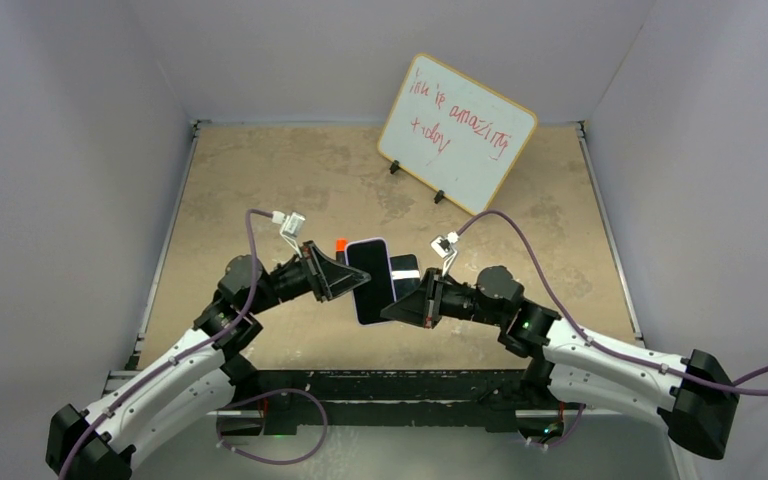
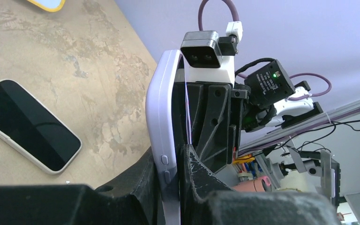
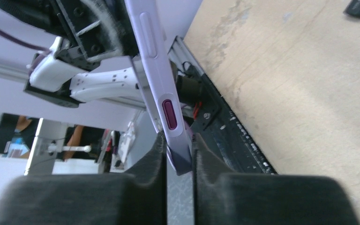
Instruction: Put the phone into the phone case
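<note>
Left hand is clamping the phone case from one side, and the right hand is pinching it from the other, so the two are holding the case up off the worktop between them. In the overhead view the case is showing a dark face with a pale rim.

In the left wrist view the left hand is gripping the pale lavender phone case edge-on, with two small raised buttons showing on its side just above the fingers. Beyond the case, a black box on the other arm is glowing with a green light and carrying a white label whose print is too small to read.

In the right wrist view the right hand is squeezing a bottom corner of the phone case, and a darker purple oval button is sitting on the side just above the fingers.

The phone is lying flat on the worktop with its screen up, just beyond the held case and partly hidden by it from above; in the left wrist view the phone is showing a glossy black screen and a thin pale edge.

A whiteboard with a yellow rim is standing tilted at the far side of the worktop, and its red handwriting is appearing to end "is amazing today". A marker with an orange cap is peeking out beside the left hand.
</note>
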`<action>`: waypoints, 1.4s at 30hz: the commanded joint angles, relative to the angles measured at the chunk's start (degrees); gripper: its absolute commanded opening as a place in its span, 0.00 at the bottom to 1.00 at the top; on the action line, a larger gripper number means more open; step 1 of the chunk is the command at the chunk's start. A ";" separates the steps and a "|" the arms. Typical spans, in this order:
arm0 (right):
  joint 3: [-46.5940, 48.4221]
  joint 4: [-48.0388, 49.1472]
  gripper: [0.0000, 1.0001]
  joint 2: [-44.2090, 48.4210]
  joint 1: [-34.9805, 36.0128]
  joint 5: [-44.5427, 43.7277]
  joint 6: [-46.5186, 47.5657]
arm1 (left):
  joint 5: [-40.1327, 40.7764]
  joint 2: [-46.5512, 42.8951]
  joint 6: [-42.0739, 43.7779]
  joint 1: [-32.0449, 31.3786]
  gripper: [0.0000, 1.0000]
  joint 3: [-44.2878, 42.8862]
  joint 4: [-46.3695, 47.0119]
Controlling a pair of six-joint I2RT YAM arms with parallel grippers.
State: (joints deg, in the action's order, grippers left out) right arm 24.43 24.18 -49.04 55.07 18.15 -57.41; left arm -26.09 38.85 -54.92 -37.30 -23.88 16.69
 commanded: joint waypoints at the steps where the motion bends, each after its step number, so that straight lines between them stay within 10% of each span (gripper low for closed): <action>1: 0.75 1.77 0.00 -0.67 0.21 -0.96 -3.64 | 5.58 -0.91 4.15 -0.05 0.00 -1.79 0.12; 7: 0.94 1.41 0.06 -1.46 0.21 -2.76 -4.36 | 6.70 -0.19 6.74 -0.02 0.00 -2.39 -2.85; 11: 0.89 -4.56 0.52 1.26 0.21 -6.95 -2.10 | 8.35 0.73 6.84 -0.05 0.00 -3.31 -5.33; 17: 0.37 -10.38 0.97 7.23 0.16 -11.77 -0.73 | 10.51 5.88 10.03 2.73 0.00 -8.05 -12.69; 28: 1.37 -13.10 0.99 9.57 0.21 -10.86 0.73 | -6.08 28.57 18.24 30.75 0.00 -22.69 -21.30; 42: 6.09 -18.27 0.99 6.57 0.21 -9.84 5.23 | -10.25 65.03 30.27 42.48 0.00 -48.14 -36.55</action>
State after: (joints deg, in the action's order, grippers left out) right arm 28.01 6.50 -41.30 55.11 8.21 -54.48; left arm -30.94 100.36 -29.26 4.34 -65.93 -15.57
